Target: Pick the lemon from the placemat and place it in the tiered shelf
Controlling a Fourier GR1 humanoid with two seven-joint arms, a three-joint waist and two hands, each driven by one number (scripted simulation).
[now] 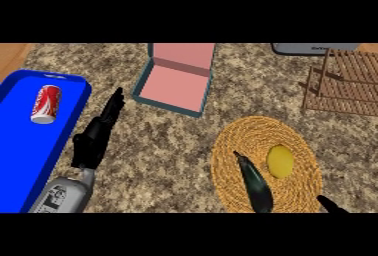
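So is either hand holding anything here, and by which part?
Nothing is held. The right hand is open beside the yellow lemon on the woven placemat; the left hand is open too.

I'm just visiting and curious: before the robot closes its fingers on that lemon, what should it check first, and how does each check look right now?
1. Lemon lies on the woven placemat: ok.
2. Right hand is open, with the lemon between its fingers: not yet; only a finger tip shows at the lower right edge.
3. Fingers touching the lemon: not yet; a gap remains.
4. Tiered shelf at the upper right shows bare slats to receive it: ok.
5. Counter between the placemat and the shelf is free of things: ok.
6. Left hand rests open beside the blue tray, away from the route: ok.
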